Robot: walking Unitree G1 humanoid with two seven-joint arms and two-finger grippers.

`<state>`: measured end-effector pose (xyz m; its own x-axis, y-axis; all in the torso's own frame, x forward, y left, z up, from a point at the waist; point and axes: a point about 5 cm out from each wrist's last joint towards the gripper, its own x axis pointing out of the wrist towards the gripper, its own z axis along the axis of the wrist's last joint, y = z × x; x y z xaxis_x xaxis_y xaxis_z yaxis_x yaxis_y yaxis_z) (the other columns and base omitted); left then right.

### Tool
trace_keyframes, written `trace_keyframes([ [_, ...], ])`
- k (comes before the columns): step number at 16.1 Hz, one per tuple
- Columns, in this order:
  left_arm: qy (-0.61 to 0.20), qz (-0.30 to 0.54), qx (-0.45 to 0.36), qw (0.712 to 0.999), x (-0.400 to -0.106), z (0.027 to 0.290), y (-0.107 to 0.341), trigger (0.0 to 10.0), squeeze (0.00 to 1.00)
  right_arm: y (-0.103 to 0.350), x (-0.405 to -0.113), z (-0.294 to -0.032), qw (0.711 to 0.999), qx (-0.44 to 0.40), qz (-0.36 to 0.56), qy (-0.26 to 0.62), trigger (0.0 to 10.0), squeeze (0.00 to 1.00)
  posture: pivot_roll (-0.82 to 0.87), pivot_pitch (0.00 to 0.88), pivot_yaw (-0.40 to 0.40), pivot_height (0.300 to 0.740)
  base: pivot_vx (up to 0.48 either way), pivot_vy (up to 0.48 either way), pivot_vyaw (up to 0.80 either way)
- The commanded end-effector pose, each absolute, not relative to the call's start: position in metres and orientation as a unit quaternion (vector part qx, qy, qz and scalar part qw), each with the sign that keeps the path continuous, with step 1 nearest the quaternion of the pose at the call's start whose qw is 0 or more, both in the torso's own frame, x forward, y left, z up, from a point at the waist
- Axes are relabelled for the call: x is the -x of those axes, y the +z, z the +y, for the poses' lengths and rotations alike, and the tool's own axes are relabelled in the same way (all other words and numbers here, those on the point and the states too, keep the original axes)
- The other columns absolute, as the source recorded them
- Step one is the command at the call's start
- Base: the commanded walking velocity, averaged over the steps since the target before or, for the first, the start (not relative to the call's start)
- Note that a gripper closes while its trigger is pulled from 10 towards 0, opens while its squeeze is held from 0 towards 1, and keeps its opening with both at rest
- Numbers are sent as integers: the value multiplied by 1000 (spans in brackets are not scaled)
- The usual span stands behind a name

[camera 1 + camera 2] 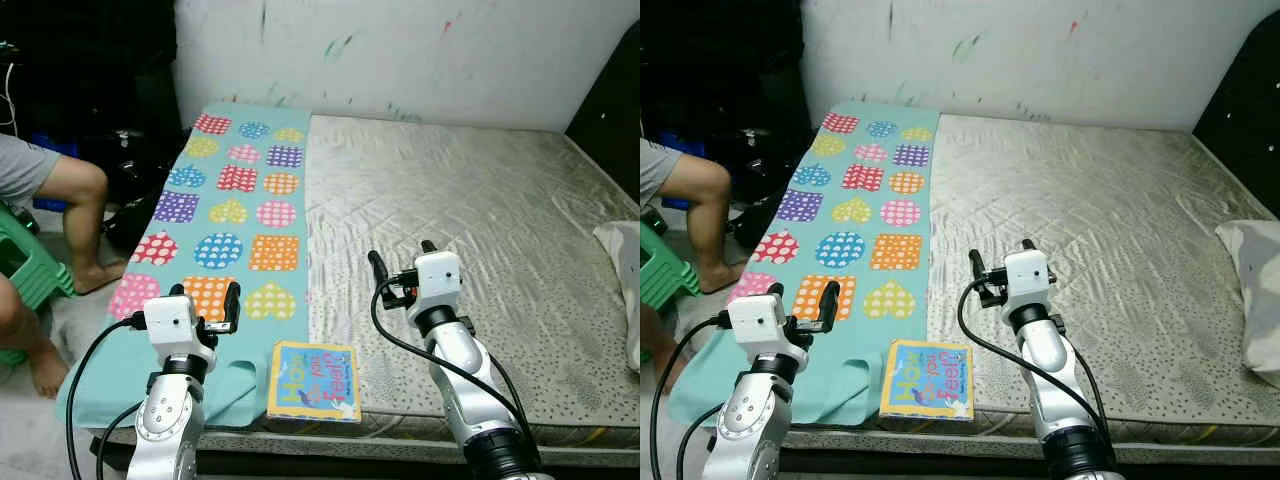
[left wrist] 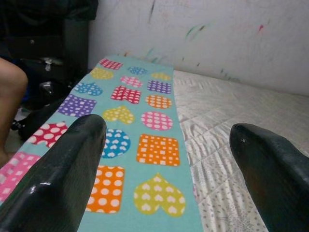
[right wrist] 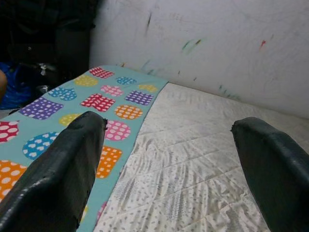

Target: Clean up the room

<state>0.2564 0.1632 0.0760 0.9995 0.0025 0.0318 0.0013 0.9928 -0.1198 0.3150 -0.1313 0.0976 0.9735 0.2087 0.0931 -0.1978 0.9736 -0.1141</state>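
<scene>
At the near edge of the mattress [image 1: 470, 210], between the two raised arms: one children's book [image 1: 314, 381], flat, cover up, its left part resting on the teal blanket [image 1: 225, 190] and the rest on bare mattress. Its near edge sits at the very lip of the bed.

Left gripper [image 1: 205, 303]: fingers spread wide, empty, held above the near end of the blanket, just left of the book and slightly farther into the scene.

Right gripper [image 1: 402, 262]: fingers likewise parted, empty, held over bare mattress, right of the book and farther from it.

Bearing: the book lies nearer than both grippers, right of the left one and left of the right one. Its sides run roughly square to the bed edge, tilted a little. Judged the nearer arm: the left, though either would have to draw back and down toward the robot to reach it.

Also present: a pillow [image 1: 626, 275] at the far right edge; a seated person's leg [image 1: 85, 215] and a green stool [image 1: 30, 270] off the left side.
</scene>
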Motion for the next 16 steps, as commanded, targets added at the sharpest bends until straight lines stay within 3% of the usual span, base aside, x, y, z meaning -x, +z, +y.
trace_keyframes([
  [1, -6, -9, 57, 998, -256, 161, 73, 10000, 0, 106, -317, -136, 991, 56, -72, 94, 10000, 0, -45, 0, -35, 740, 0, 0, 0],
  [16, -13, -5, 52, 999, -253, 162, 72, 10000, 0, 102, -315, -141, 992, 65, -68, 85, 10000, 0, -37, 0, -25, 740, 0, -300, 0],
])
